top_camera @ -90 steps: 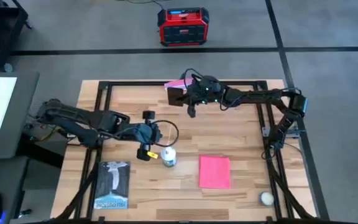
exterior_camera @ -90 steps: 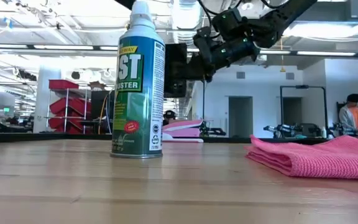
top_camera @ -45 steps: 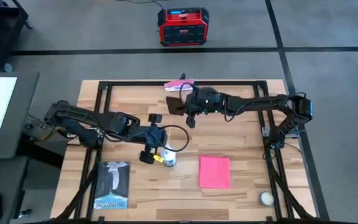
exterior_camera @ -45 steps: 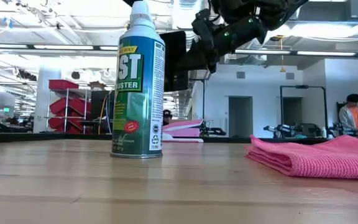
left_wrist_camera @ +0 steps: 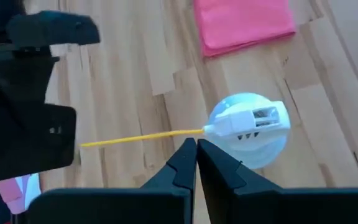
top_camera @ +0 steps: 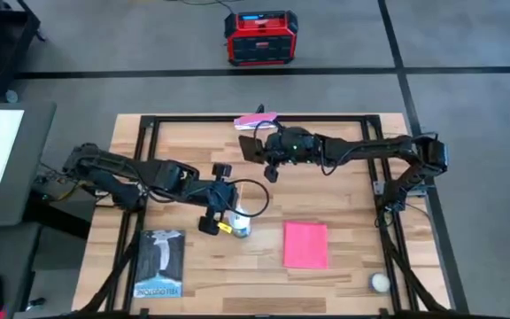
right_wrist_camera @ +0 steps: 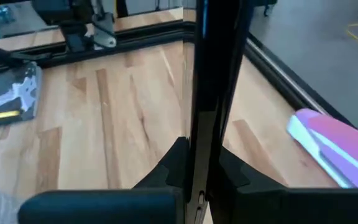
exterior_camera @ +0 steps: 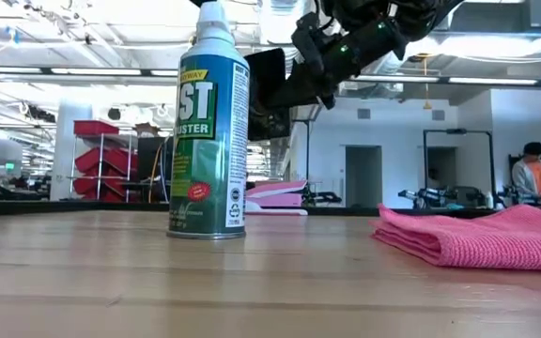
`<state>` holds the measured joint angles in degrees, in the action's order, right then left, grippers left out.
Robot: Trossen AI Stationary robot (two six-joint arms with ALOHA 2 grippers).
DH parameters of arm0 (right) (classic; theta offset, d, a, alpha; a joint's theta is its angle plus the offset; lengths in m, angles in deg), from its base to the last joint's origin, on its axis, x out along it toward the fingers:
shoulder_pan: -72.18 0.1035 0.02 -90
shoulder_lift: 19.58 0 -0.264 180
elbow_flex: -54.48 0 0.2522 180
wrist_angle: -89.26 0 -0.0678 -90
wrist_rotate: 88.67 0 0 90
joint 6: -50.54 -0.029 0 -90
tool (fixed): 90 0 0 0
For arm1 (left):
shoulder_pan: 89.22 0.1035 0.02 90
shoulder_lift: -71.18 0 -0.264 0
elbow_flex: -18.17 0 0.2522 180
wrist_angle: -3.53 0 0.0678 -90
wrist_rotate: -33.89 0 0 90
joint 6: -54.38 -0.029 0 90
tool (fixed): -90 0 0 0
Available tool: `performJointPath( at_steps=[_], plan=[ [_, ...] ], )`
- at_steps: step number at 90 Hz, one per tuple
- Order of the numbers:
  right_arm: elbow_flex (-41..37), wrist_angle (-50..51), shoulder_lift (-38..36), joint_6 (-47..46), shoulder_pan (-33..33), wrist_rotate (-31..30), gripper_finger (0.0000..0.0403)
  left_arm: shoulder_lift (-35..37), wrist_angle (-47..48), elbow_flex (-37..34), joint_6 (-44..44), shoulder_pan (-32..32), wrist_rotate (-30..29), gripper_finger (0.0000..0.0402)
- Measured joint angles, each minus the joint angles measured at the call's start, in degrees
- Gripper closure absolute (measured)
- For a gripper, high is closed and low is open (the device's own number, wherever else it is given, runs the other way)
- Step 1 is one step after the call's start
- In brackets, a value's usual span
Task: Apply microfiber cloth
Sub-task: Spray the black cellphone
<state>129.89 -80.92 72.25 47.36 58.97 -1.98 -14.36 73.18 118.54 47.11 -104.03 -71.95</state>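
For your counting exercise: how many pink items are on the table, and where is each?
2: the microfiber cloth lies flat at the near-right of the table; a smaller pink-and-white item sits at its far edge.

You are in a big open workshop: strip-lit ceiling [exterior_camera: 83, 70], red parts bins [exterior_camera: 101, 150] far left, grey floor [top_camera: 467, 53].

The spray can [top_camera: 240, 223] stands near the middle of the table [top_camera: 343, 275], with the folded cloth [top_camera: 305, 245] lying flat just to its right. A booklet [top_camera: 160, 263] lies left of the can by the front edge. A small ball [top_camera: 379, 282] sits in the front right corner. A flat packet [top_camera: 255, 120] lies at the back edge, with the phone [top_camera: 250, 149] raised in front of it.
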Motion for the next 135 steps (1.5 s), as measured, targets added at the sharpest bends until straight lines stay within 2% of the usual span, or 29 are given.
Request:
performJointPath(
  at_steps=[49,135],
  plan=[
    [0.0,0.4,0.0,0.6,-0.1,0.1,0.0389,-4.2,-0.1,0.1,-1.9,0.9,2.1,0.0402],
    [0.0,0.8,0.0,1.0,-0.1,0.4,0.0389,-4.6,0.7,1.4,1.1,0.9,2.7,0.0402]
  ],
)
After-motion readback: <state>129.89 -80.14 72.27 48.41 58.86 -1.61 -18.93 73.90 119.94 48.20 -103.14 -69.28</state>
